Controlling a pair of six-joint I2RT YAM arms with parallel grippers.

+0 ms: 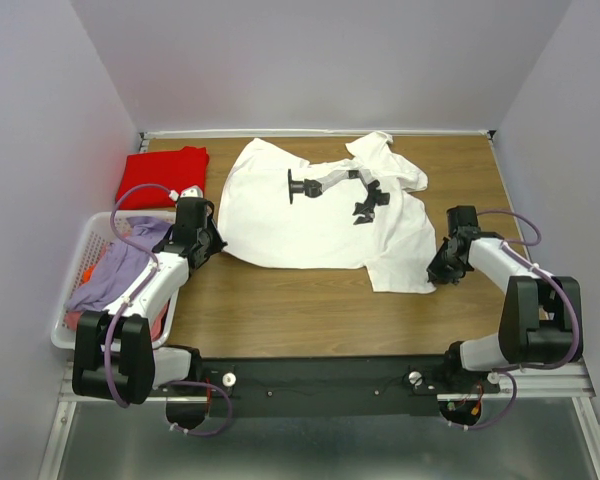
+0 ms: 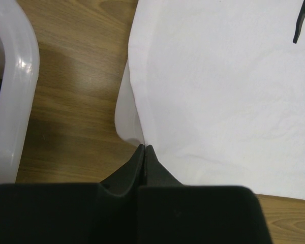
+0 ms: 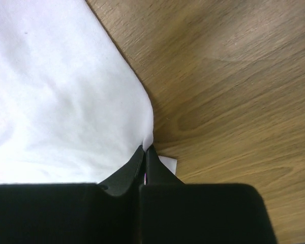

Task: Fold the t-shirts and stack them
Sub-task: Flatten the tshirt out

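The white t-shirt [image 1: 320,225] lies spread flat on the wooden table, its black chest print facing up. My left gripper [image 1: 218,246] is at the shirt's near left corner. In the left wrist view the left gripper [image 2: 145,147] is shut, with the white t-shirt [image 2: 218,101] edge pinched at its tips. My right gripper [image 1: 436,272] is at the near right corner. In the right wrist view the right gripper [image 3: 146,148] is shut on the corner of the white t-shirt [image 3: 56,101]. The red t-shirt [image 1: 162,175] lies folded at the far left.
A white slatted laundry basket [image 1: 70,300] holding purple and orange cloth stands at the left, close beside my left arm; the basket's rim [image 2: 15,101] shows in the left wrist view. Walls enclose the table on the left, right and far sides.
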